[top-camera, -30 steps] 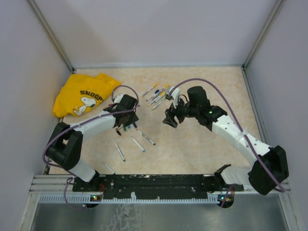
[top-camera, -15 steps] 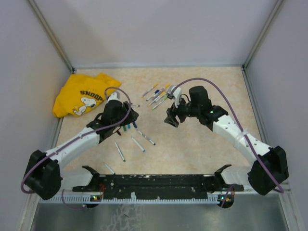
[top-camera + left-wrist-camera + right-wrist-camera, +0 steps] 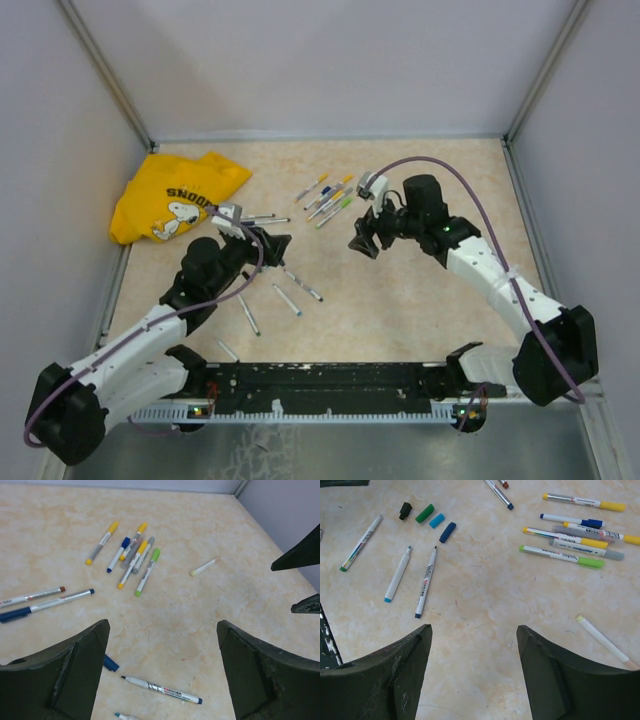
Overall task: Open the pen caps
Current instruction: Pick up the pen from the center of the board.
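Loose pen caps lie in a row in the right wrist view: black [image 3: 405, 510], green [image 3: 425, 513], light blue [image 3: 437, 520] and dark blue [image 3: 448, 532]. Beside them are uncapped pens [image 3: 426, 582]. The dark blue cap [image 3: 111, 663] also shows by my left finger, above an uncapped pen [image 3: 161, 689]. Capped pens [image 3: 325, 200] lie in a cluster at the back, with yellow, blue, grey and green caps [image 3: 590, 562] on them. My left gripper [image 3: 273, 245] [image 3: 162, 630] is open and empty. My right gripper [image 3: 360, 243] [image 3: 474, 630] is open and empty above bare table.
A yellow Snoopy shirt [image 3: 175, 200] lies at the back left. A pale yellow pen [image 3: 605, 642] lies apart from the cluster. Two more pens [image 3: 47, 600] lie left of the cluster. Other uncapped pens [image 3: 248, 313] lie near the front edge. Walls enclose the table.
My left gripper's jaws have spread wider, and the left arm has lifted the gripper with its elbow swung to the near left. The right gripper has shifted slightly right.
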### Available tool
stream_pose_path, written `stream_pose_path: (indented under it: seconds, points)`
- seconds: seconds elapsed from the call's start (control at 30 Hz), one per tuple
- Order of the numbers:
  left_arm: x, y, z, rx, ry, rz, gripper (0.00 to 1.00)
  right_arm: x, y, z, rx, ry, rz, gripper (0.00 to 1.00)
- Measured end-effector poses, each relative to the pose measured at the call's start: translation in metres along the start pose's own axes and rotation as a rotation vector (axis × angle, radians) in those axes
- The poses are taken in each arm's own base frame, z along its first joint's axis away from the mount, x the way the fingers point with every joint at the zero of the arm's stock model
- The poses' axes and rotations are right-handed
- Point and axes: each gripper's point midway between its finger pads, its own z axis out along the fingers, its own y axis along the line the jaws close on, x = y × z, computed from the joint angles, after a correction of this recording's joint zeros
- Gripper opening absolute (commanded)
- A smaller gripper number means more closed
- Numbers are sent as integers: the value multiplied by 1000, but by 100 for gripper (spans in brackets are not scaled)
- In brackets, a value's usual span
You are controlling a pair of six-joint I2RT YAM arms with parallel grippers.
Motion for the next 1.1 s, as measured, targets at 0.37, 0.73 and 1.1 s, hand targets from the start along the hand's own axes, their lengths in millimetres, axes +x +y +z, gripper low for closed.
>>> stream_pose_path:
  seconds: [0.37, 0.73, 1.1]
  points:
    - [-18, 20, -8, -75, -121, 165, 100, -16, -14, 2, 4, -4, -9, 72]
    - [-13, 31, -31, -88, -201, 174, 100, -24, -62, 66, -20, 95, 27, 69]
    - [-21, 32, -46, -83, -293, 163, 100, 38, -116, 89, 159, 298, 94, 45]
